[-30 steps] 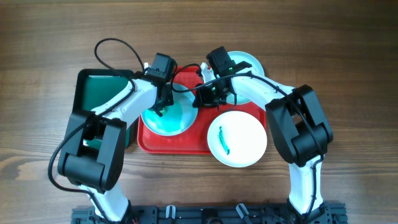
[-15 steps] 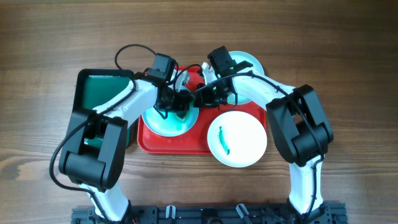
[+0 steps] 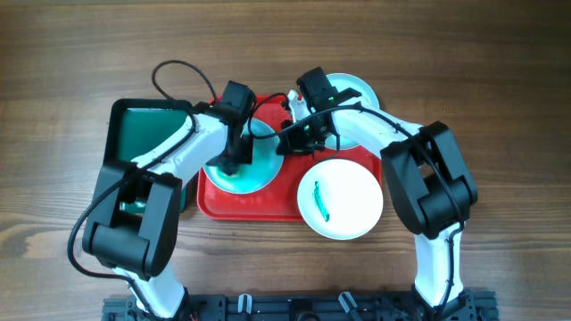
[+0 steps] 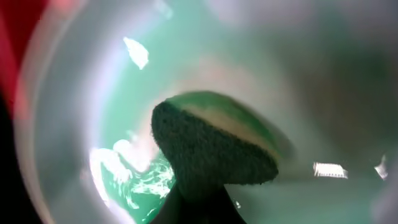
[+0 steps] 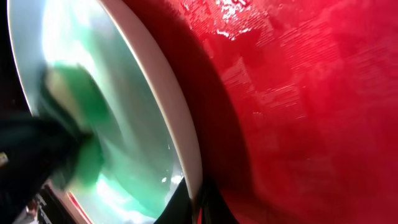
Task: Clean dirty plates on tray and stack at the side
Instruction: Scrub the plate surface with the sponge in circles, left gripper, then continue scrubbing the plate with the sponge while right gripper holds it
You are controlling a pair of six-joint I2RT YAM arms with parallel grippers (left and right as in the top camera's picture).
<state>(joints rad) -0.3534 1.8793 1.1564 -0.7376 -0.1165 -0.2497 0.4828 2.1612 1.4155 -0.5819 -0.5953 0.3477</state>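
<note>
L fingers (image 3: 234, 160) are gripping a green sponge (image 4: 211, 146), pressing it onto the smeared plate (image 3: 264, 166) on the red tray's (image 3: 259, 207) left half. R fingers (image 5: 185, 203) are pinching shut on that plate's rim, nr tray centre.

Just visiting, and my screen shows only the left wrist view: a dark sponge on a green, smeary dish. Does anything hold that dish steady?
Observer: Yes. The right gripper has its jaws shut on the plate's rim.
Visitor: What is the dish sitting on?
Observer: A red tray.
Visitor: Any more dirty dishes?
Observer: Yes, a smeared plate lies over the tray's front right corner.
</note>
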